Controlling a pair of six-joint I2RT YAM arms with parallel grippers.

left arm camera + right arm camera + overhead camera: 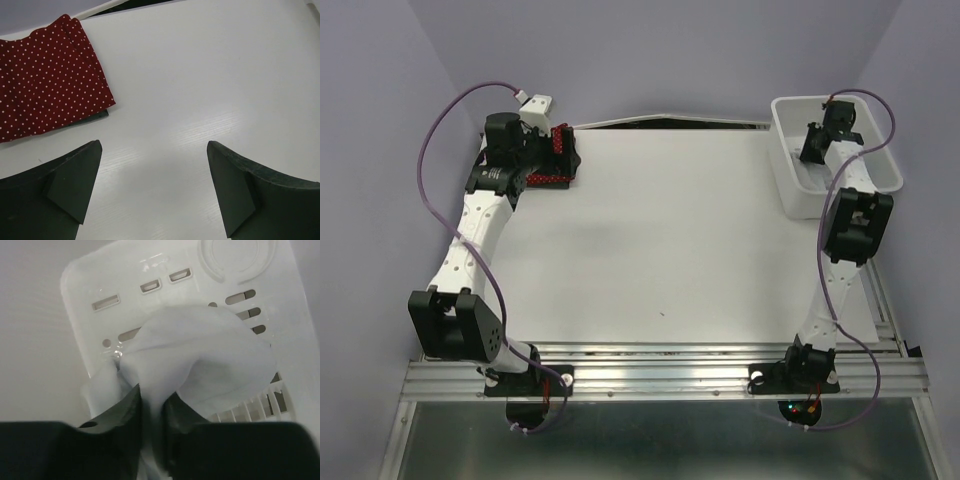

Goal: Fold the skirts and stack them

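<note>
The red skirt (47, 80) with tiny white dots lies folded at the table's far left corner (560, 150). A dark sliver of the charcoal skirt (94, 116) shows under its near edge. My left gripper (155, 165) hangs open just beside this pile, over bare table, with nothing between its fingers. My right gripper (154, 410) is down inside the white bin (100, 280) at the far right and is shut on a bunched fold of the white skirt (200, 355). The cloth billows up above the fingers. In the top view the right gripper (817, 150) hides part of the white skirt.
The white plastic bin (790, 195) with a slotted floor stands at the table's far right edge. A white tabletop (670, 230) spreads between the arms. Purple cables loop from both arms. A metal rail runs along the near edge by the bases.
</note>
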